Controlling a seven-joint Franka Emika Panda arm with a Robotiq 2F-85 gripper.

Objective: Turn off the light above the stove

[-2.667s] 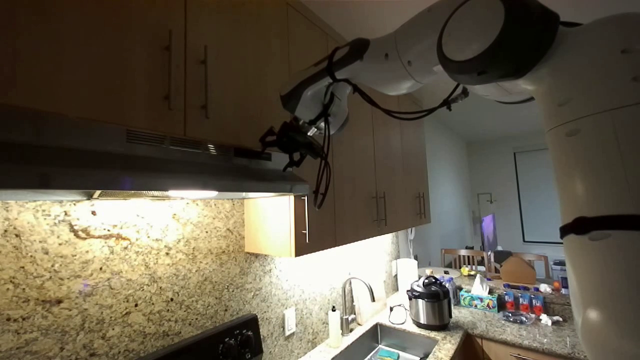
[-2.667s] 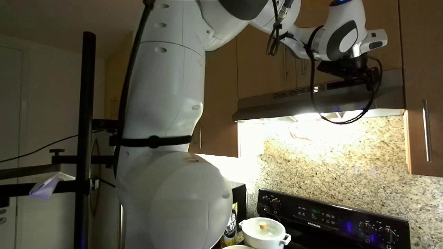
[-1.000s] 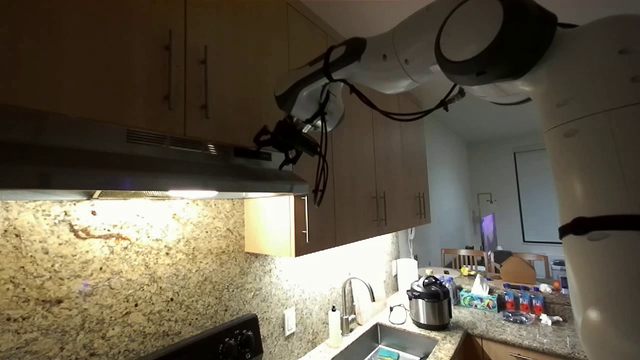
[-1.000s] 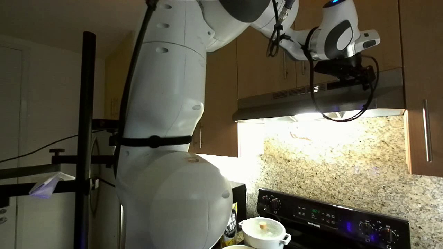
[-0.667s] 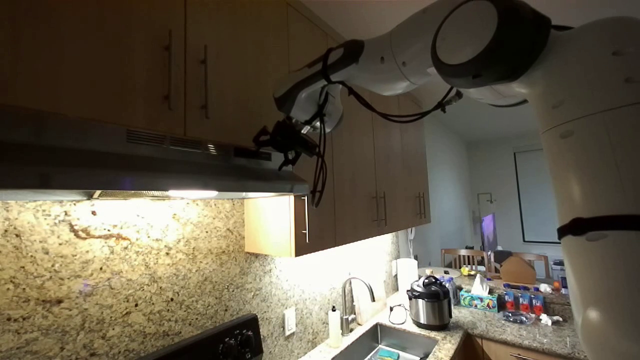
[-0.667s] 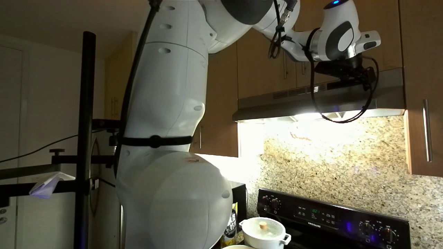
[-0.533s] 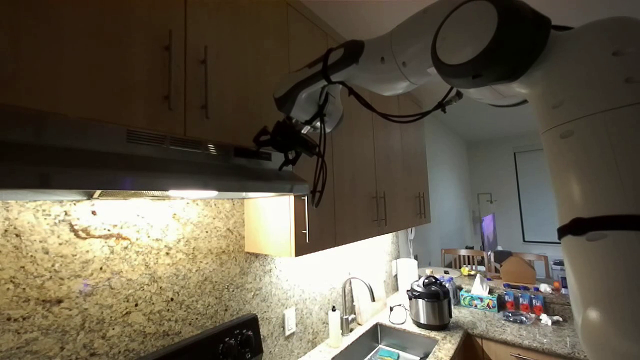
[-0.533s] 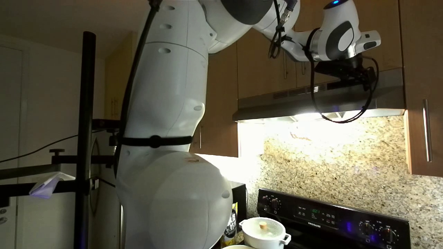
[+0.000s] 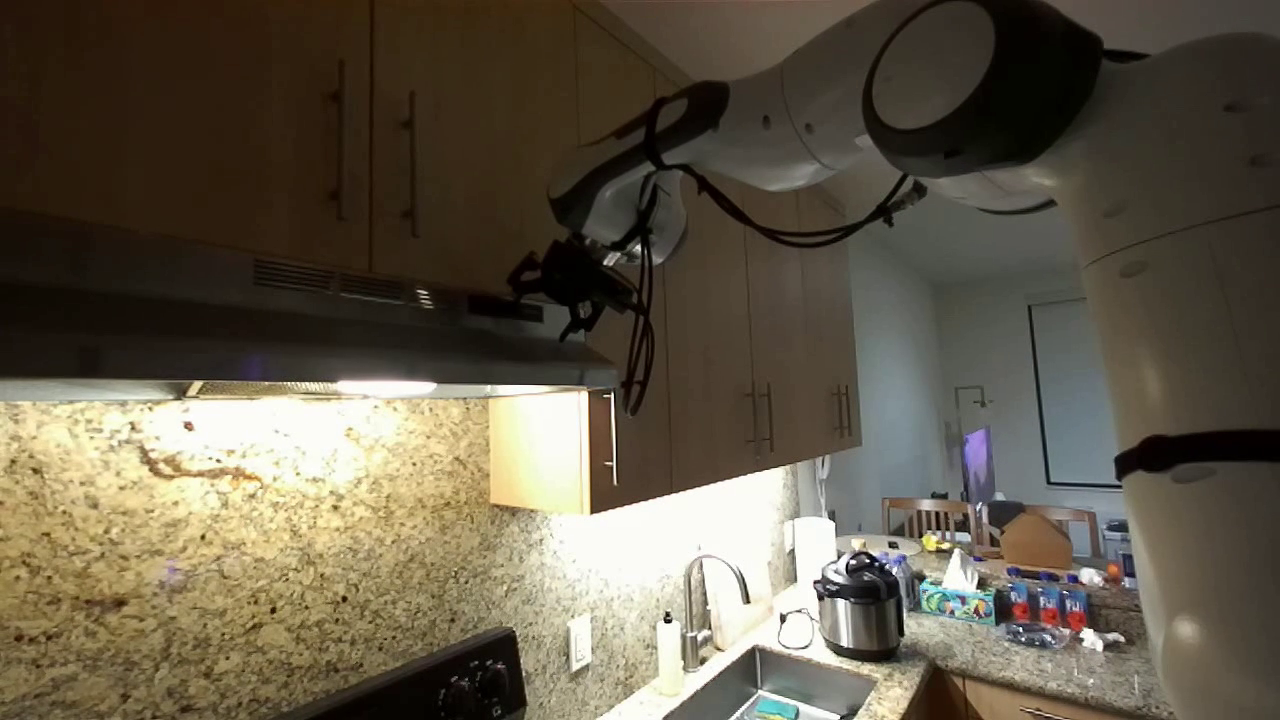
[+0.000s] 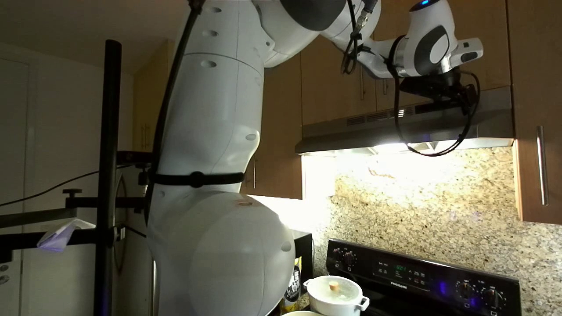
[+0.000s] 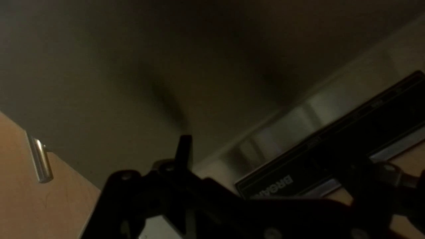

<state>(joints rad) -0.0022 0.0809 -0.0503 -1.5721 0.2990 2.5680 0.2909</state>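
Note:
The lamp under the range hood [image 9: 386, 387] is lit and brightens the granite wall; its glow also shows in an exterior view [image 10: 390, 148]. The metal hood [image 9: 250, 345] has a dark control panel [image 9: 490, 306] near one end of its front. In the wrist view this panel [image 11: 277, 184] shows upside-down BROAN lettering and small labels. My gripper [image 9: 541, 312] is open and empty, its black fingers spread right at the panel. In the wrist view one finger [image 11: 183, 151] stands beside the panel's end; the dark other finger overlaps the panel and hides part of its controls.
Wooden cabinets [image 9: 470, 130] with bar handles hang above and beside the hood. A cable loop [image 10: 432, 153] dangles below the wrist in front of the hood. Below stand the black stove panel [image 10: 397, 272] and a white lidded pot [image 10: 336, 300].
Since the oldest frames my gripper has shifted slightly toward the hood's control panel, leftward in both exterior views. Over the last half second it is still. The lamp stays lit.

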